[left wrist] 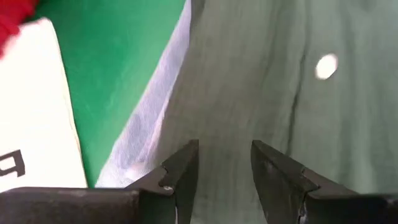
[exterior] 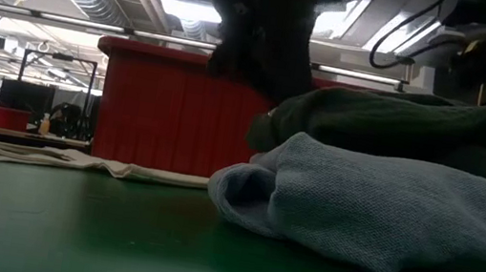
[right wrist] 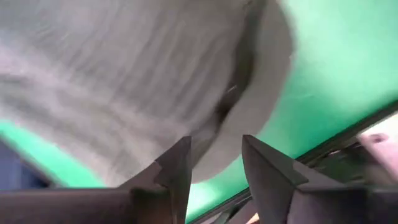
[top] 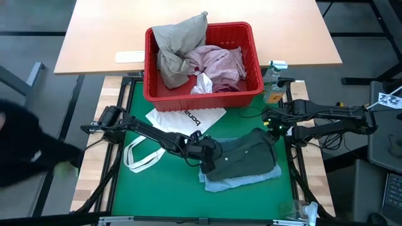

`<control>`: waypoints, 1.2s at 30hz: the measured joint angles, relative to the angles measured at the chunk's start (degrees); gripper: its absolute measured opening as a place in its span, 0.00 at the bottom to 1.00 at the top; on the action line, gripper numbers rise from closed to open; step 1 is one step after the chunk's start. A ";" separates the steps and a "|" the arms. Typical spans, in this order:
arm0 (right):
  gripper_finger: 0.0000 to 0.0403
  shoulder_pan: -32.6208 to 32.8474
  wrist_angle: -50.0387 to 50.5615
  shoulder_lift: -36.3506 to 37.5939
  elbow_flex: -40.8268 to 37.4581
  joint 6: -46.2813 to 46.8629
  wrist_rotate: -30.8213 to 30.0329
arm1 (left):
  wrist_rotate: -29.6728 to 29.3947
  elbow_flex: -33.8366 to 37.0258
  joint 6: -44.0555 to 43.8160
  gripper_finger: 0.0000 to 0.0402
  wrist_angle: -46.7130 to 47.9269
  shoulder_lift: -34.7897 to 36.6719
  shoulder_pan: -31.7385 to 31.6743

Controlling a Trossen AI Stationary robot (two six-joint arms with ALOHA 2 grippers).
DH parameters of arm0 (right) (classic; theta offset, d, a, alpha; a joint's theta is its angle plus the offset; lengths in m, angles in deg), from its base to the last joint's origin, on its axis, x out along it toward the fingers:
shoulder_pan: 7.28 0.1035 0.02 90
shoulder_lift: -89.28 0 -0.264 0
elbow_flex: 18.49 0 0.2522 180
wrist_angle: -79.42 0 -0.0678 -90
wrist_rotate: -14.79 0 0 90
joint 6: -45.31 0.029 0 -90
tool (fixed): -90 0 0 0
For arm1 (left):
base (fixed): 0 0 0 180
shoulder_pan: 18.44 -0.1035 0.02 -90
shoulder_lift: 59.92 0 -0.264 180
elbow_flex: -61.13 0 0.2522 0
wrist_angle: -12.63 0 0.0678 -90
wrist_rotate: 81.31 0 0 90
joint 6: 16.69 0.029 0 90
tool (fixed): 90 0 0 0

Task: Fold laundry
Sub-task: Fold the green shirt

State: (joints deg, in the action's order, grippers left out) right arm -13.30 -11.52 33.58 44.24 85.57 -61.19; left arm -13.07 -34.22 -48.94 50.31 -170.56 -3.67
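Light blue garment (exterior: 376, 214) mostly under dark grey-green garment (exterior: 418, 128)

The table is covered with a green mat (top: 157, 194). At its far edge stands a red slotted basket (top: 204, 91), which also reaches onto the wooden tabletop (top: 100, 37) behind. In front of the basket a white tote bag (top: 182, 118) with black letters lies flat, its loop handles toward the left. On the right, a light blue garment (top: 242, 182) lies on the mat, and a dark grey-green garment (top: 245, 156) lies on it.
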 joint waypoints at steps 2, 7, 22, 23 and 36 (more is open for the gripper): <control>0.35 0.00 -0.40 0.00 0.00 -0.21 3.49 | -0.26 -0.02 0.00 0.35 0.00 1.27 0.00; 0.35 0.04 -0.56 0.00 0.00 -4.26 3.69 | -1.75 0.00 -0.01 0.35 -0.35 2.92 0.29; 0.35 3.76 1.35 1.09 0.00 -4.47 4.23 | -1.55 0.01 -0.63 0.35 -0.55 3.00 0.86; 0.35 5.46 1.24 1.46 0.00 -3.01 4.09 | -1.56 -0.01 -0.63 0.35 -0.61 3.00 0.98; 0.35 24.76 -1.19 5.00 -0.83 13.55 -18.04 | -1.64 0.01 -3.14 0.35 -1.05 3.00 2.18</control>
State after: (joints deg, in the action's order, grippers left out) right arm 11.46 -12.70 38.58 43.41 99.12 -79.23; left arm -14.71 -34.22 -52.09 49.26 -167.55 -1.49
